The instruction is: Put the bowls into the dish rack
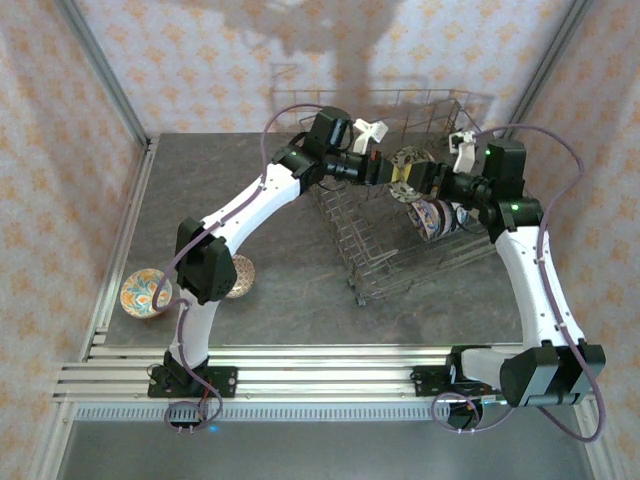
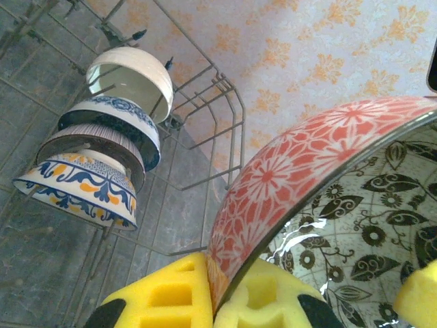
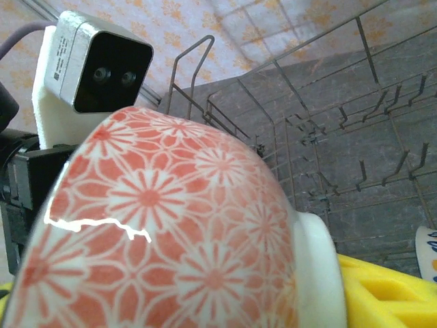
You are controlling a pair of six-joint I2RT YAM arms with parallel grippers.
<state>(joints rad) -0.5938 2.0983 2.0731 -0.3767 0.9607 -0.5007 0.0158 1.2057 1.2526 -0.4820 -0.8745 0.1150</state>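
Grey stone-look table (image 1: 300, 290), flowered wallpaper behind: the left gripper (image 2: 212, 290) is clamped on the rim of a red-flowered bowl (image 2: 287, 184), tilted on edge above the dish rack (image 1: 375, 245). Whether the right gripper (image 1: 428, 183), at the bowl's foot, grips it I cannot tell. Four bowls (image 2: 102, 157) stand on edge at the rack's right side; two bowls (image 1: 148, 292) sit near the table's left edge

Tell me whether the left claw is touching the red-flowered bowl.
Touching. In the left wrist view the left claw pinches the red-flowered bowl at its rim, yellow pads on both sides.
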